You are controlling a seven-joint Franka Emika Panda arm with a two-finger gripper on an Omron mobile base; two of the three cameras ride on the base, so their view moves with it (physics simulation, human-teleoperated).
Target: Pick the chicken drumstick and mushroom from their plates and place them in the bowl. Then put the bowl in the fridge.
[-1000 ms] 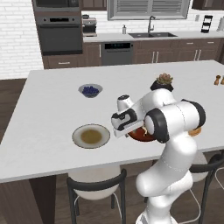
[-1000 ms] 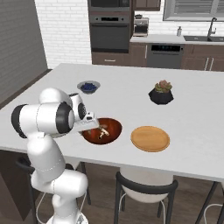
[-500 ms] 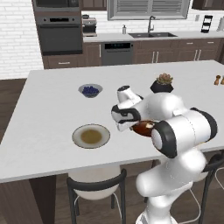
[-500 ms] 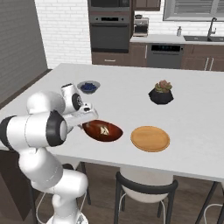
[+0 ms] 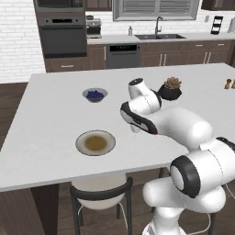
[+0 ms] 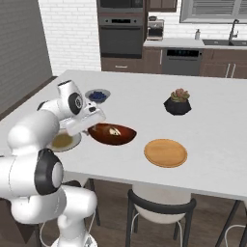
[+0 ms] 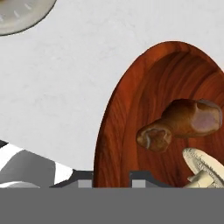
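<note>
Just above the white island counter (image 6: 144,103), the bowl (image 6: 112,134) holds the chicken drumstick (image 7: 181,122) and mushroom (image 7: 203,168); the gripper (image 7: 105,178), clamped on its near-left rim, reaches forward, low.

You get even, bright, diffuse rendered light, no clear single source. Shadows are soft and faint: none visible on the counter under the bowl (image 6: 112,134), darker under the counter overhang near the stools. Mild gloss on the bowl's inner wall in hand view, no hard glare. Base views look a bit soft/low-res w/ blurry edges on far cabinets; hand view is sharper, wood grain reads fine. No edge distortion you'd notice.
</note>
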